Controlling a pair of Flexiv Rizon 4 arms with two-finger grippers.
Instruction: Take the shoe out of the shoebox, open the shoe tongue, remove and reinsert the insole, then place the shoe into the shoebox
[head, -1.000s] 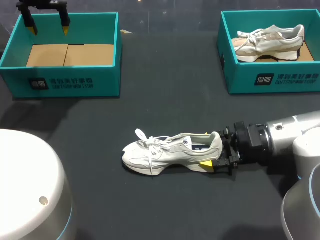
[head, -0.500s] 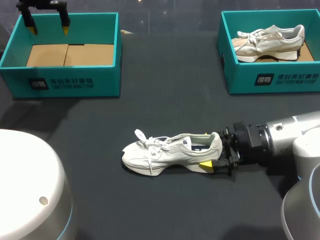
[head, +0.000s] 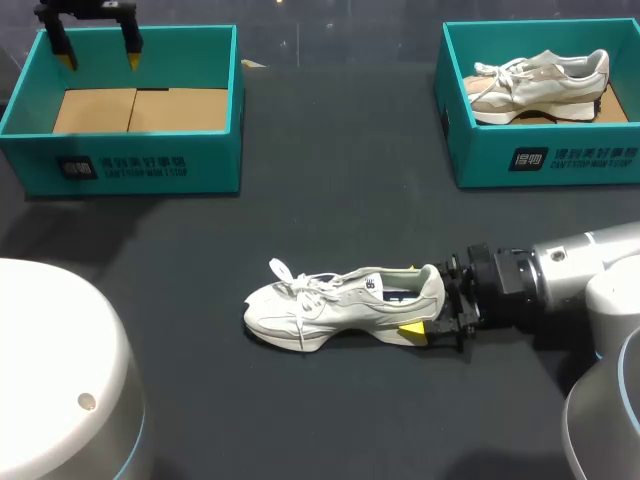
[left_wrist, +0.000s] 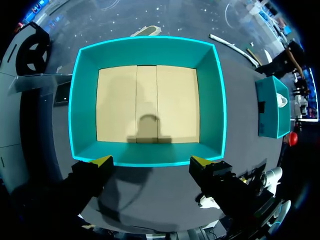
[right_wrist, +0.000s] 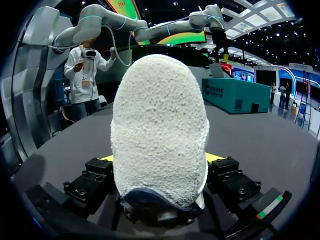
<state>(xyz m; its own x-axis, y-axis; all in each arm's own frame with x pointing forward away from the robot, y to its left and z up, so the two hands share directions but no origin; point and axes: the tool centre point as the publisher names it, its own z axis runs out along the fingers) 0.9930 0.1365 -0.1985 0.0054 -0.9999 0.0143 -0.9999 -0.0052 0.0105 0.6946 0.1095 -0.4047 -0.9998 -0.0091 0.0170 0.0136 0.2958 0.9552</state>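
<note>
A white shoe (head: 340, 305) lies on its sole in the middle of the black table, toe pointing left. My right gripper (head: 425, 305) is at its heel, one finger on each side, shut on the heel. In the right wrist view the fuzzy white heel (right_wrist: 160, 130) fills the gap between the fingers, touching both. My left gripper (head: 98, 55) hangs open high over the empty teal shoebox (head: 130, 165) at the back left. The left wrist view looks straight down into that shoebox (left_wrist: 147, 50) with the gripper (left_wrist: 151, 162) holding nothing.
A second teal shoebox (head: 540, 160) at the back right holds a beige shoe (head: 540, 85). Bare black table lies between the two boxes and around the white shoe.
</note>
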